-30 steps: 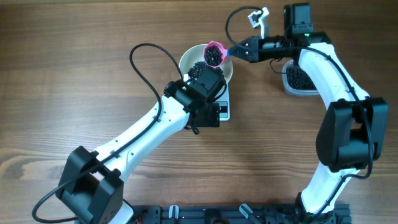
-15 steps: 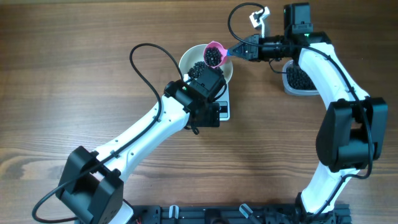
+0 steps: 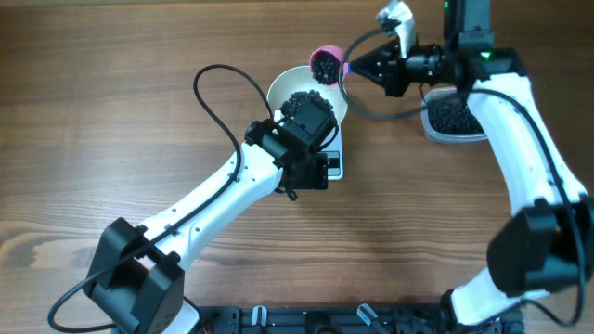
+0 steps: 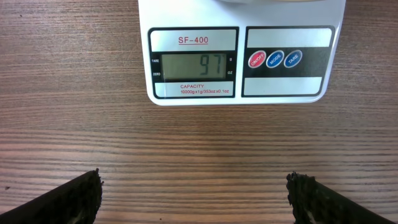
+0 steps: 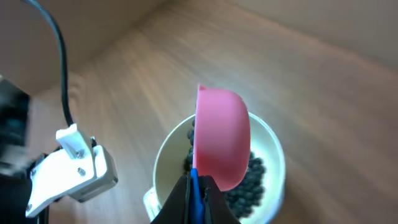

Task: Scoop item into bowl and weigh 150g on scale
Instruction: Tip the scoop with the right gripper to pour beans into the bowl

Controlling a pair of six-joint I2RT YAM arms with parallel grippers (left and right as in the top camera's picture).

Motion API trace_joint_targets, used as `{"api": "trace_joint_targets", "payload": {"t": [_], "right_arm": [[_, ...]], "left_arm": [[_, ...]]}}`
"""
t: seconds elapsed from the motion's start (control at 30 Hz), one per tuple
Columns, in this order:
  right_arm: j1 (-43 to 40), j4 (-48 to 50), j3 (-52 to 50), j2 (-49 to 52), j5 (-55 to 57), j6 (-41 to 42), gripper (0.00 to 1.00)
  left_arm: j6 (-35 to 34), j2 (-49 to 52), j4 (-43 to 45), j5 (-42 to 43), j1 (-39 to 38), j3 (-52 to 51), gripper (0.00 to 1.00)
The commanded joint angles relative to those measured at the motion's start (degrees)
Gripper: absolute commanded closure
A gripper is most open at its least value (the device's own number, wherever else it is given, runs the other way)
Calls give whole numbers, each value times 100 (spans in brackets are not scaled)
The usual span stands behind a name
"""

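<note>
The white bowl (image 3: pixel 278 88) stands on the scale (image 3: pixel 334 165) and holds a heap of black beans, the item (image 3: pixel 295 100). My right gripper (image 3: pixel 353 67) is shut on the blue handle (image 5: pixel 194 186) of a pink scoop (image 3: pixel 325 63). The scoop is partly tilted, still full of beans, above the bowl's far rim. In the right wrist view the pink scoop (image 5: pixel 222 137) hangs over the bowl (image 5: pixel 166 155) and beans (image 5: pixel 249 180). My left gripper (image 4: pixel 194 199) hovers open over bare wood, just in front of the scale (image 4: pixel 239 93). Its display (image 4: pixel 191 65) reads 97.
A clear tub (image 3: pixel 453 116) with more black beans sits to the right of the bowl, under my right arm. My left arm (image 3: pixel 232 186) crosses the table from the lower left, covering the bowl's near side. A black cable (image 3: pixel 209 93) loops left of the bowl.
My right arm has risen and rolled, starting to tilt the still full scoop at the bowl's far rim. The left arm has stayed still.
</note>
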Motion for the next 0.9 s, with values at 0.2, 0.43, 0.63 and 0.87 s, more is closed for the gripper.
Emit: {"api": "trace_joint_targets", "payload": {"t": [0.2, 0.43, 0.63, 0.87], "right_arm": [[1064, -76, -26, -278, 2660, -1318, 96], [1213, -7, -26, -278, 2612, -2048, 96], [1213, -79, -26, -278, 2197, -2028, 96], [1174, -251, -26, -278, 2135, -2024, 96]], "left_arm": [[-57, 44, -2, -116, -26, -35, 0], [-57, 44, -2, -116, -26, -35, 0], [-57, 44, -2, -116, -26, -35, 0], [-57, 44, -2, -116, -26, -35, 0]]}}
